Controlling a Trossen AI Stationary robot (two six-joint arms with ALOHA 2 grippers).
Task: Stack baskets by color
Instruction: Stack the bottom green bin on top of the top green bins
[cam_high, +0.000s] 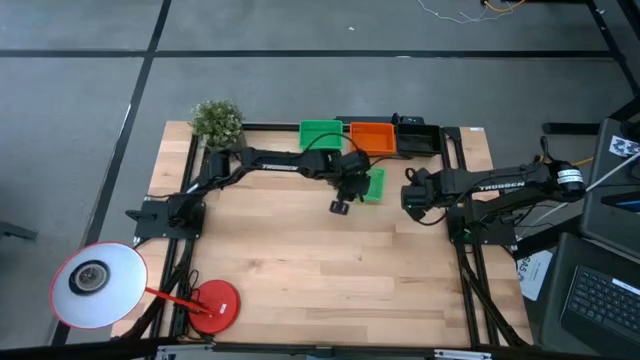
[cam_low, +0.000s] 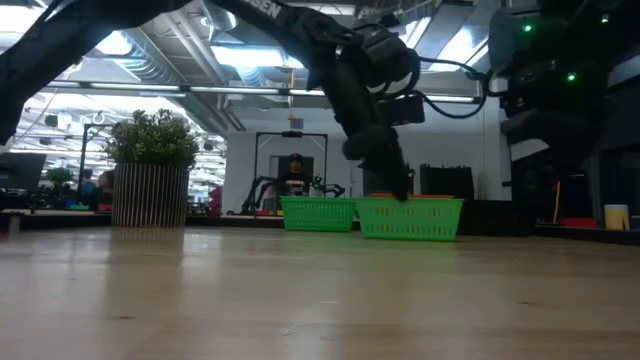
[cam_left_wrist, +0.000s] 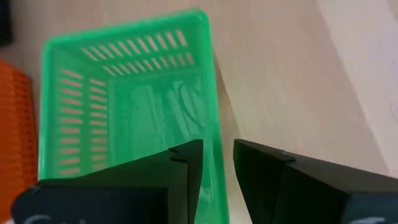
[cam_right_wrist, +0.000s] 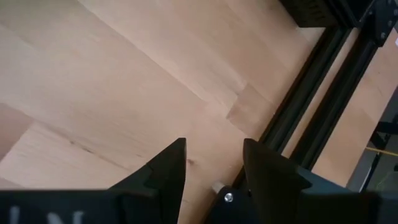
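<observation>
Along the table's far edge stand a green basket (cam_high: 320, 133), an orange basket (cam_high: 374, 137) and a black basket (cam_high: 415, 137), side by side. A second green basket (cam_high: 375, 185) (cam_left_wrist: 124, 106) rests on its bottom just nearer, on the wood. My left gripper (cam_high: 362, 187) (cam_left_wrist: 217, 155) is open, slanting down over this basket. One finger (cam_left_wrist: 183, 165) stands inside and one finger (cam_left_wrist: 267, 168) outside its long wall (cam_left_wrist: 214, 134); I see no touch. My right gripper (cam_high: 412, 195) (cam_right_wrist: 211, 162) hangs open over bare wood at the right.
A potted plant (cam_high: 217, 122) stands at the far left corner. A white lamp (cam_high: 97, 285) with a red base (cam_high: 214, 306) sits at the near left. Black frame rails (cam_high: 470, 270) run along the table's sides. Bare wood spreads across the middle and near part.
</observation>
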